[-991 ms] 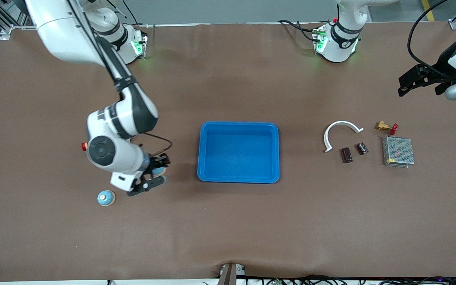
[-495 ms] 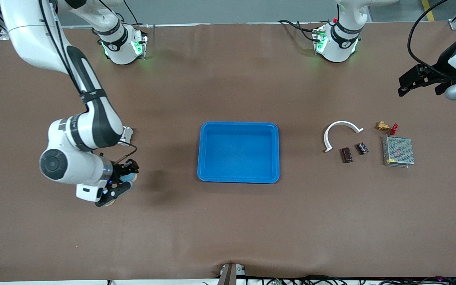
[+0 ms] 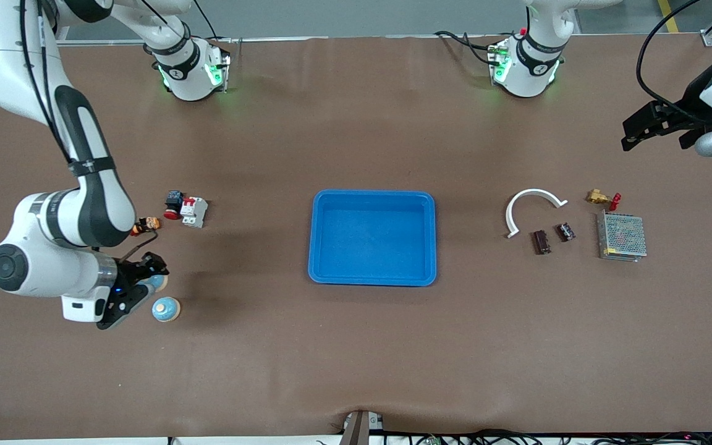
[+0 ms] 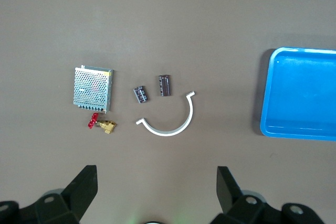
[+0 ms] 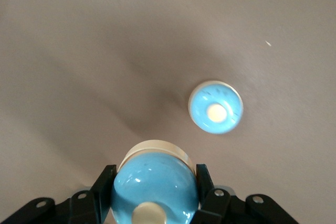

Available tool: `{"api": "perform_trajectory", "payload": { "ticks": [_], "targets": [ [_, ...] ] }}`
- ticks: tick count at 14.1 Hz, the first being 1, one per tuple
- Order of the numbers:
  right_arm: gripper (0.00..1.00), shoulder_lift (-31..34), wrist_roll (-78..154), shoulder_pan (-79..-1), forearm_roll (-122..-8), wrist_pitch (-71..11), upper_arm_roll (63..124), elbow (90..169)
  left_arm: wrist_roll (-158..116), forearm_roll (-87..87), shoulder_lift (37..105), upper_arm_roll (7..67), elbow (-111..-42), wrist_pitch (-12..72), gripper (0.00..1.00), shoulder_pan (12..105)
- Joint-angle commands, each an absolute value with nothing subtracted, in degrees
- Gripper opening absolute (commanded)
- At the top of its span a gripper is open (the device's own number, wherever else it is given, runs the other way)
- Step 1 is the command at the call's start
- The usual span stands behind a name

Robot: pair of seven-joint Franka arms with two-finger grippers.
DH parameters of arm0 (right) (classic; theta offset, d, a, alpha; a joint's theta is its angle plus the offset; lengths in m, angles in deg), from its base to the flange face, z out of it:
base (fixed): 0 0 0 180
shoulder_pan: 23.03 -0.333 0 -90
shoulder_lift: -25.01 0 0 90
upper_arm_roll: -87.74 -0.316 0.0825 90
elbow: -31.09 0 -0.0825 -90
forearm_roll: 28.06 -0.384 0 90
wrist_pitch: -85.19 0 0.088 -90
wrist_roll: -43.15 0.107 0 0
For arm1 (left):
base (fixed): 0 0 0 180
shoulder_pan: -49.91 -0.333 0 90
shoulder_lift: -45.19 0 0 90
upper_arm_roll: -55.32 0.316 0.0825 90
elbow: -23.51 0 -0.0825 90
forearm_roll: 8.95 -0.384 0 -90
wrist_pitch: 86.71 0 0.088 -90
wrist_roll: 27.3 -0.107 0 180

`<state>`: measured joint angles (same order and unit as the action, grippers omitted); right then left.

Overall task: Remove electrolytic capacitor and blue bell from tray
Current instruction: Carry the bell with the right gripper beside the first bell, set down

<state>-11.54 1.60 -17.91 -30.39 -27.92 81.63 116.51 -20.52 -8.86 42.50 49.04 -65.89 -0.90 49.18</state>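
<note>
bright-blue plastic tray now empty; right gripper clamped on round blue bell over table beside a second bell, release pending; left gripper waits, fingers apart, above dark capacitors.

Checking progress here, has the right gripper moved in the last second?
Yes. The right gripper, shut on a blue bell, moved away from the tray.
</note>
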Motion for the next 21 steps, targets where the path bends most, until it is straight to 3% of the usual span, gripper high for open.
{"api": "perform_trajectory", "payload": {
  "ticks": [1,14,21],
  "targets": [
    [0.57,-13.66,-1.14,-15.91,-27.2,-29.85,80.54,116.61,-21.5,-8.33,42.12,48.99,-66.13,-0.14,1.0,48.95],
    [0.57,-21.48,-14.59,-10.99,-25.78,-42.16,80.62,116.96,-21.5,-8.42,42.21,48.99,-66.13,0.3,1.0,49.03],
    [0.58,-22.45,-15.03,-10.81,-25.78,-43.83,80.54,116.87,-21.5,-8.33,42.21,48.99,-66.13,0.65,1.0,49.03]
  ]
}}
